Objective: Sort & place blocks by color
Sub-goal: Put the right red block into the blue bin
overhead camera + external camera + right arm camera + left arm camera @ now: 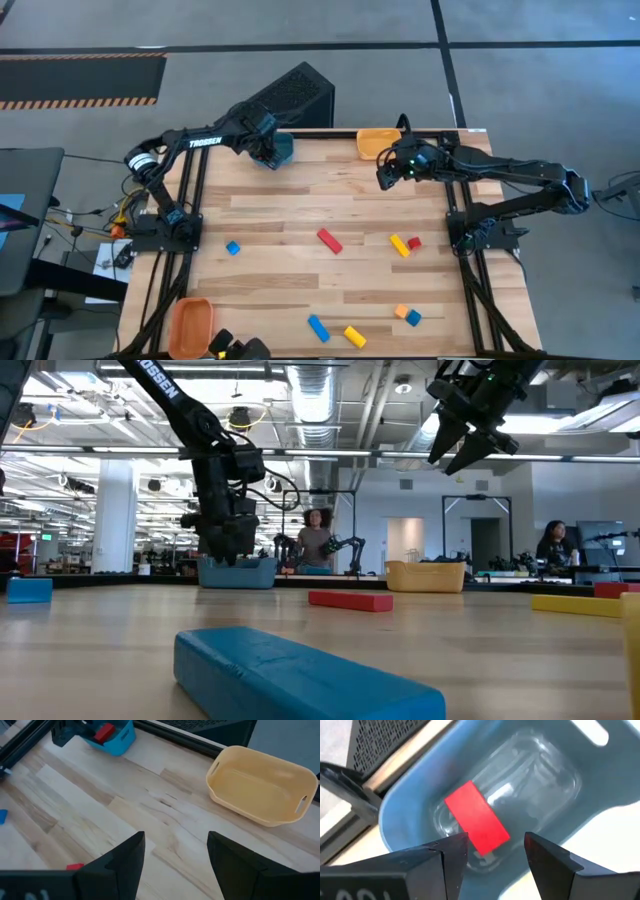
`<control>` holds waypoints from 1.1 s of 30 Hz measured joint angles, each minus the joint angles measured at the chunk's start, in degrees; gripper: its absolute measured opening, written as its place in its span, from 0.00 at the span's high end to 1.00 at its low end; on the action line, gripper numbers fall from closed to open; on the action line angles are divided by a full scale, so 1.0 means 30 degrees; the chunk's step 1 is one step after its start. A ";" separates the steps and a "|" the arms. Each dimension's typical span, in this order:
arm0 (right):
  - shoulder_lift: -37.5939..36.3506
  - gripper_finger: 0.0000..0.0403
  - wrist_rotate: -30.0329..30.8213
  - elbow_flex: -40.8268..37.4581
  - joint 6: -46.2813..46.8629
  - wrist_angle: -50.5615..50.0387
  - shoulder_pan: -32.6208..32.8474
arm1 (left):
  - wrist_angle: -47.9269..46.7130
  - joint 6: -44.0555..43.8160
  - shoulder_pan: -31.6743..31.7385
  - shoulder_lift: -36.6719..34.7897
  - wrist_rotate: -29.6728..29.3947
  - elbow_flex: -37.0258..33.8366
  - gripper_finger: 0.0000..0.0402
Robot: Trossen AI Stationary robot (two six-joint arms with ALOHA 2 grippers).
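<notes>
My left gripper [268,150] [495,851] hangs open over the blue bin [283,150] at the table's far edge. A red block [477,818] lies inside that bin [405,820], below the gap between the fingers; neither finger touches it. My right gripper [385,172] [175,855] is open and raised above the table, just near of the yellow bin [376,143] [260,785], which holds nothing. The other blocks lie flat on the table: a blue cube [233,247], a red bar [329,240], a yellow bar [399,245], a red cube [414,242].
Near the front edge lie an orange cube [401,311], a blue cube [413,317], a blue bar [318,327] and a yellow bar [354,336]. An orange bin [190,325] sits at the near-left corner. A black box [295,95] stands behind the far edge. People sit in the room beyond.
</notes>
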 joint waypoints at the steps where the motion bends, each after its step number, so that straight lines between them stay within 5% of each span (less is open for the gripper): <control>1: 0.0000 0.41 0.0013 0.0000 0.0001 0.0020 0.0000 | -0.0179 0.0000 -0.0027 0.0000 0.0000 0.0000 0.54; 33: 0.0003 0.41 0.0018 -0.0007 0.3068 0.1553 0.0501 | 0.2234 0.0437 -0.2764 -0.4776 0.0878 0.0007 0.54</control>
